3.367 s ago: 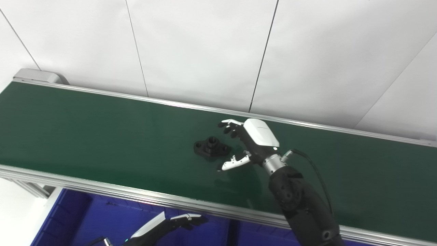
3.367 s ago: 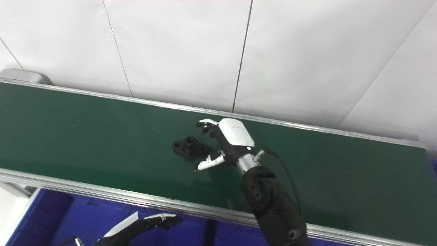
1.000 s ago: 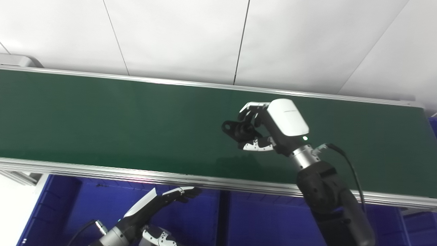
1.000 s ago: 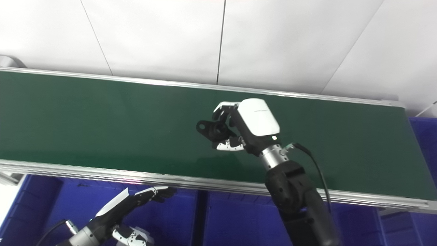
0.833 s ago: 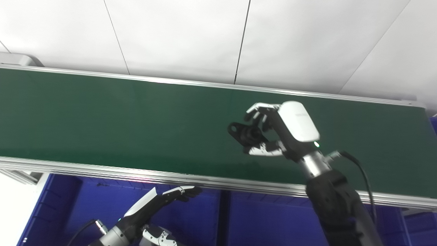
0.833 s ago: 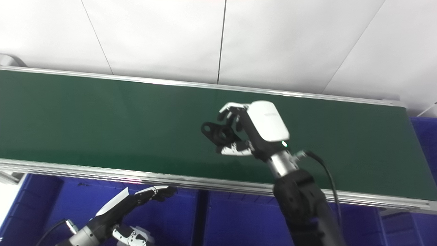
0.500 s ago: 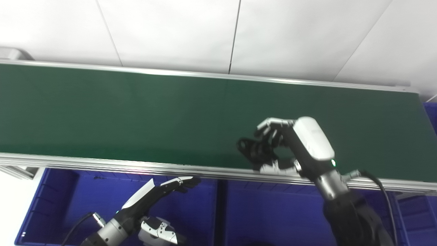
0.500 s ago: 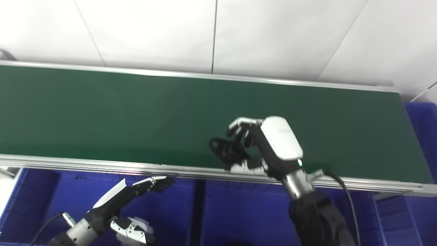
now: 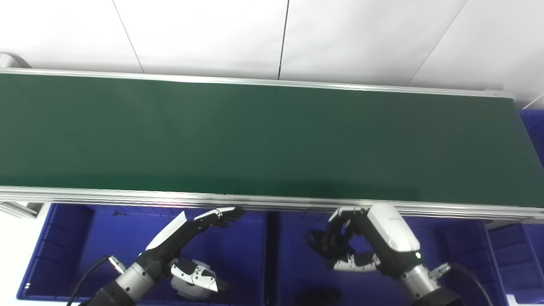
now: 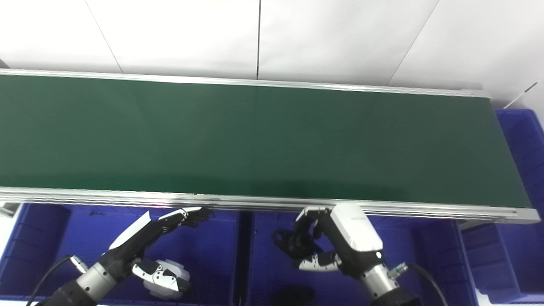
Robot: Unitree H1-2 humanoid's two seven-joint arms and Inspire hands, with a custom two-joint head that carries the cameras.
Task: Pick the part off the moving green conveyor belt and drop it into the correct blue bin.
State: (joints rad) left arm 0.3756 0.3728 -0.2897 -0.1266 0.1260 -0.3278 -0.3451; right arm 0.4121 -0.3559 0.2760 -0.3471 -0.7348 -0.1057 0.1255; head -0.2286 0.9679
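- The green conveyor belt [image 9: 255, 136] runs bare across the whole view, with nothing riding on it.
- Below its near rail sit the blue bins: the left bin [image 9: 63, 250] and the middle bin [image 9: 293, 263], split by a divider, with more blue further right.
- My right hand [image 9: 365, 246] hangs over the middle bin, fingers curled tight around the black flanged part [image 9: 325, 246], which is clear of the belt and above the bin floor.
- My left hand [image 9: 191, 227] waits over the left bin, fingers stretched out and apart, holding nothing.
- A dark shape [image 9: 316, 294] lies on the middle bin's floor (likely a part of the same kind, though I cannot tell for sure), and a white-grey part [image 9: 187, 278] lies in the left bin.
- To do this well I judge I should stay clear of the divider, lower a little, then spread my fingers fully so the flange doesn't snag on my thumb.
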